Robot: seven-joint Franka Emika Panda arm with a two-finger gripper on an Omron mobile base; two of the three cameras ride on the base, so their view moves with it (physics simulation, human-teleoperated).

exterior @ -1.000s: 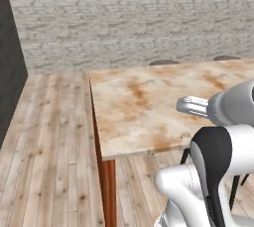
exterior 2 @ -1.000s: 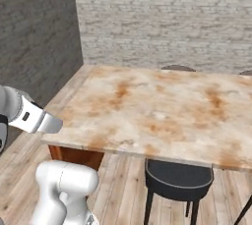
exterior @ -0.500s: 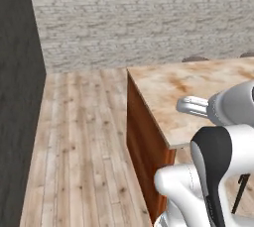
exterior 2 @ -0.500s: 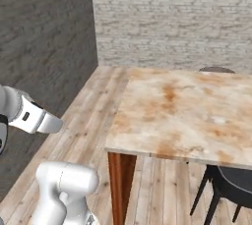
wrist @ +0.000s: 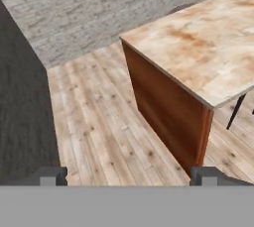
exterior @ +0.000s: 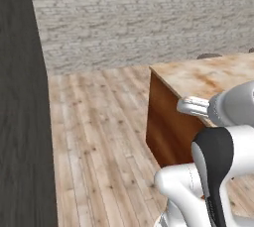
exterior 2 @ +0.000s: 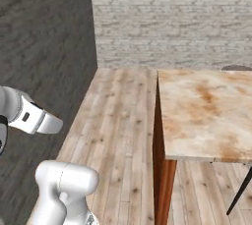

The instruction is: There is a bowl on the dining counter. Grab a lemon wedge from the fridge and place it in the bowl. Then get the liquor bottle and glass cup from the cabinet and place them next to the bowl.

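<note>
The dining counter, a desk (wrist: pixel 198 47) with a mottled tan-and-rust marble top and reddish-brown wooden side panels, is the one task thing in sight. It lies ahead of the fingers (wrist: pixel 129 175) and off to their right in the hand view, its near corner closest to the right tip. The stretch of its top that shows is bare.

Against the frames of a second ago, the whole picture has slid. The desk then filled the middle of both base views; now it sits at the right edge of the left base view (exterior: pixel 198 80) and in the right half of the right base view (exterior 2: pixel 206 111), so the cameras have swung leftward with the base. More pale plank wooden floor (wrist: pixel 99 122) and a dark grey wall (exterior 2: pixel 44 47) have come into sight, the wall lying left of the fingers. A light grey brick wall (exterior: pixel 139 18) stands beyond the desk.

The fingers stand spread wide, holding nothing, just as a second ago. A black stool leg (wrist: pixel 235 112) shows under the desk's right side.
</note>
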